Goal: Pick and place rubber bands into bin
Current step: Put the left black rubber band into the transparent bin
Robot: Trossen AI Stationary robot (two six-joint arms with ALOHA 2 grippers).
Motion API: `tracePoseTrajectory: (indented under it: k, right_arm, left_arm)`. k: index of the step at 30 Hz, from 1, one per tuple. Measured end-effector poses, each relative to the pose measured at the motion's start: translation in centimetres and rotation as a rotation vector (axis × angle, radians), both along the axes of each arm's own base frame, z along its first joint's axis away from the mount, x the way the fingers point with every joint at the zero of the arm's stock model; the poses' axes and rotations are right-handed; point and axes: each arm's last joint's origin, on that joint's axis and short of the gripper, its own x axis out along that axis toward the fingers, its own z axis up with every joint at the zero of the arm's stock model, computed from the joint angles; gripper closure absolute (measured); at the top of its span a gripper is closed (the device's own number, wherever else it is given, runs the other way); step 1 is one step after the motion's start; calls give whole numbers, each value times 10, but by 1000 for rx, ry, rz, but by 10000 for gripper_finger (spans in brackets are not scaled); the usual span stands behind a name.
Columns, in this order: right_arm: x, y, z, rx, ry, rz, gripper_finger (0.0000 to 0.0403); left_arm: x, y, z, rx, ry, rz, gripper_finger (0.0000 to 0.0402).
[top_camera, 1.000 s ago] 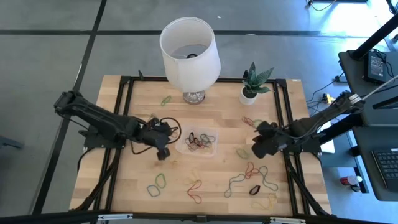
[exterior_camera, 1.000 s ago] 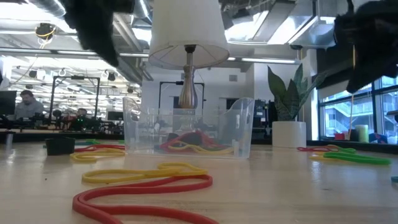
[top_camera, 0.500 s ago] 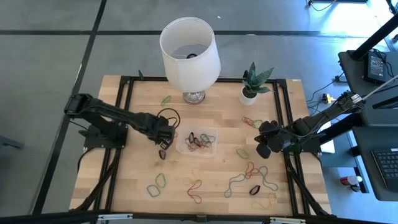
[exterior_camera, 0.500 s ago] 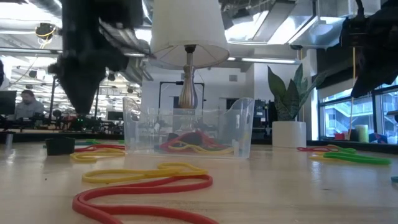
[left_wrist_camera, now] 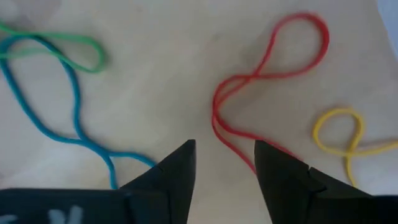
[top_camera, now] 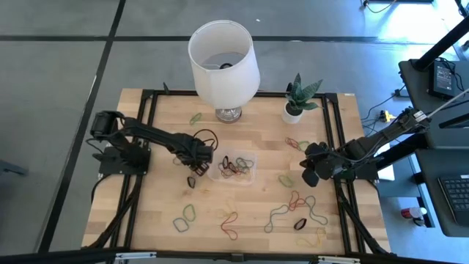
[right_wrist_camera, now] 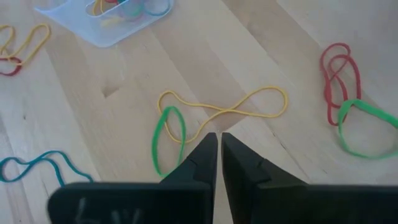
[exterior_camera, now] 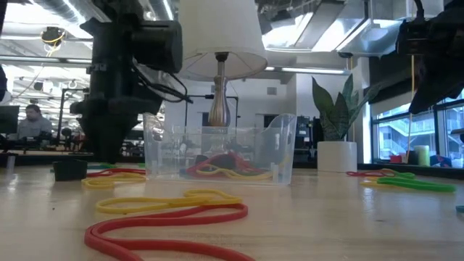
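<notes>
The clear bin (top_camera: 254,174) stands mid-table with several coloured rubber bands inside. My left gripper (top_camera: 199,163) stands open at the bin's left edge, low by the table (exterior_camera: 109,148). Its wrist view (left_wrist_camera: 222,149) shows a red band (left_wrist_camera: 273,62), a yellow one (left_wrist_camera: 339,134), a blue one (left_wrist_camera: 62,118) and a green one (left_wrist_camera: 68,50) below the fingers, with nothing between them. A black band (top_camera: 192,182) lies just nearer. My right gripper (top_camera: 309,176) hovers shut to the right of the bin, over a yellow band (right_wrist_camera: 224,109) and a green band (right_wrist_camera: 165,140).
Loose bands lie across the near and right parts of the table, among them a blue one (top_camera: 277,214) and a red one (top_camera: 297,199). A white lamp (top_camera: 223,62) and a small potted plant (top_camera: 294,110) stand at the far edge. A person (exterior_camera: 30,119) sits far behind.
My left gripper has come down close to the table. The black band that it stood over now lies uncovered on the table.
</notes>
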Motion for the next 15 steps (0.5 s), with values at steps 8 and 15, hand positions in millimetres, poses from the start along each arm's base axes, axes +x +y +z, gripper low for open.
tracePoseTrajectory:
  k: [8,15]
  right_arm:
    - [0,0,0,-4,3,3,376]
    - [0,0,0,-15,5,17,376]
  left_arm:
    - [-1,-26,-1,-14,-19,19,258]
    - [-5,-52,2,-25,-47,22,258]
